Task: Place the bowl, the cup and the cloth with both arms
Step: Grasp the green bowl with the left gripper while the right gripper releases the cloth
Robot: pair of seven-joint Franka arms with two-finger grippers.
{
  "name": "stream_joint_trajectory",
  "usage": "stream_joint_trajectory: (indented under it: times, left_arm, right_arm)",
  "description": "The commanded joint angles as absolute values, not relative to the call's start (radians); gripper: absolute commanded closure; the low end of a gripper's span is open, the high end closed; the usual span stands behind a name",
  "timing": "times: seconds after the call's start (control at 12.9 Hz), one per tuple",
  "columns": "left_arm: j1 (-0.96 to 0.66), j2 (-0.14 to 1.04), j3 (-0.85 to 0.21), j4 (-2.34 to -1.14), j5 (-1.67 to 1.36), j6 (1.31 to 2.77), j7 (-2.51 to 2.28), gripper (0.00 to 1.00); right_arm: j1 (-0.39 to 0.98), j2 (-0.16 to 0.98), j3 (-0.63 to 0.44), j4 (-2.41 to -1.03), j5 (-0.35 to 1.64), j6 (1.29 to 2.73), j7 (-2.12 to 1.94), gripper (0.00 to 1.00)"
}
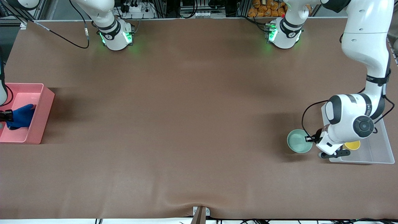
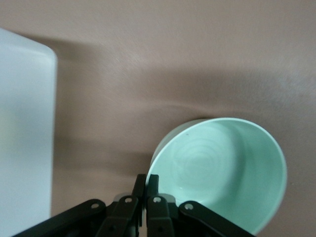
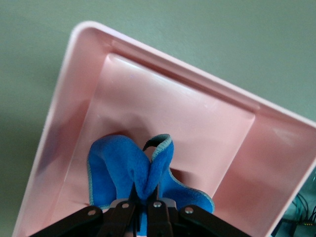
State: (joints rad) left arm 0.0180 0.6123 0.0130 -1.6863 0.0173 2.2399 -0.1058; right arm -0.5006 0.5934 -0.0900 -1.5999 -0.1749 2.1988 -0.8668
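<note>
Brown mat table [image 1: 192, 124], both arms at opposite ends.

Left gripper [image 2: 146, 183] pinches the rim of the bowl [image 1: 299, 141] beside the clear tray [image 1: 373, 152] holding the cup [image 1: 353, 145]. Right gripper [image 3: 141, 197] clamps the cloth [image 3: 123, 170] in the pink bin [image 1: 43, 105].

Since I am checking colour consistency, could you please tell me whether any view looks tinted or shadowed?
Right wrist view: the table reads greenish-grey around the pink plastic bin. Front view: it is brown, with soft arm shadows. Left wrist view: a broad shadow crosses the table above the glossy mint-green round bowl.
</note>
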Motion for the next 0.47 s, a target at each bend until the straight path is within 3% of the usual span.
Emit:
stream_joint_trajectory:
  times: [0.0, 0.16, 0.39]
  left_arm:
    - [0.041, 0.569, 0.018, -1.585, 0.035, 2.070, -0.097, 1.00]
    - [0.083, 0.560, 0.015, -1.490, 0.022, 1.949, -0.054, 1.00]
    - [0.158, 0.514, 0.017, -1.465, 0.012, 1.862, 0.082, 1.00]
  right_arm:
    - [-0.500, 0.614, -0.092, -1.572, -0.184, 2.198, -0.923, 1.00]
    - [-0.494, 0.615, -0.092, -1.572, -0.184, 2.201, -0.949, 1.00]
    - [-0.494, 0.617, -0.092, -1.574, -0.186, 2.220, -1.003, 1.00]
